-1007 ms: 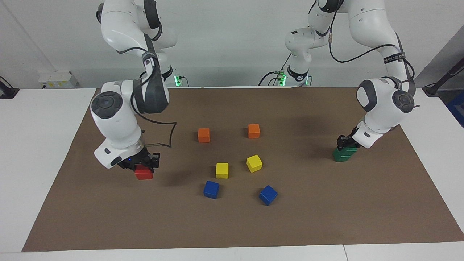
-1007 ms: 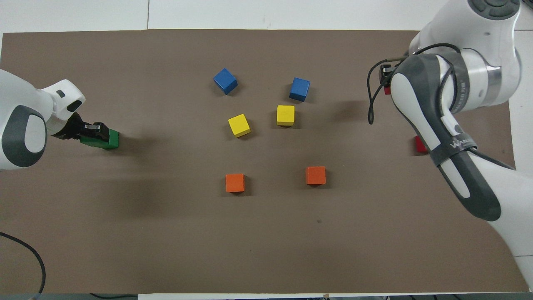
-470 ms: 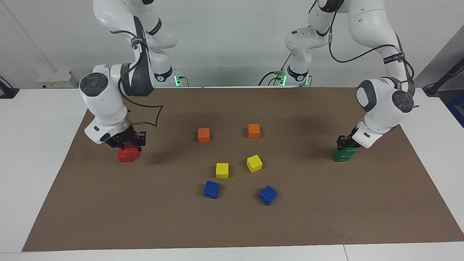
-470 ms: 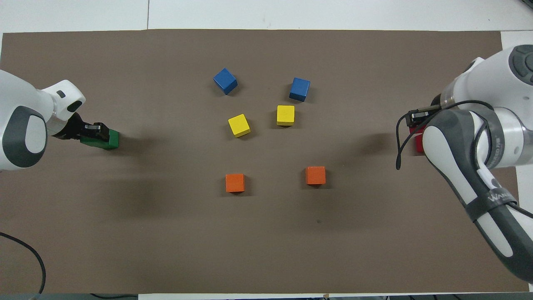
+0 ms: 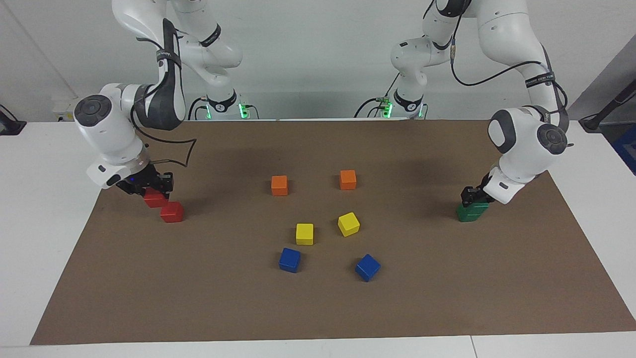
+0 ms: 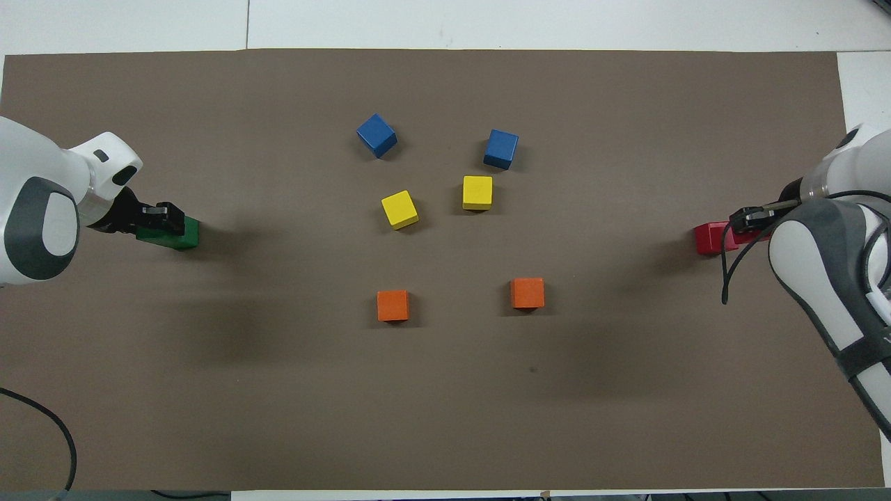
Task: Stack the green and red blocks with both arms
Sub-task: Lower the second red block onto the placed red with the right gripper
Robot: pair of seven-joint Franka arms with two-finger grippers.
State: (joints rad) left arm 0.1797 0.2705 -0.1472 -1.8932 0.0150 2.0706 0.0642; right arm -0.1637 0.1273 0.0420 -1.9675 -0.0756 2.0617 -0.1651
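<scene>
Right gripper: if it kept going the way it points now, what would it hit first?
Probably the lying red block: the right gripper, jaws shut on the held red block, points almost straight down at it. Depth is unclear; it might touch the mat just short.

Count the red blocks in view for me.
2. One red block lies on the mat toward the right arm's end. The other red block is held in the right hand, up beside it.
</scene>
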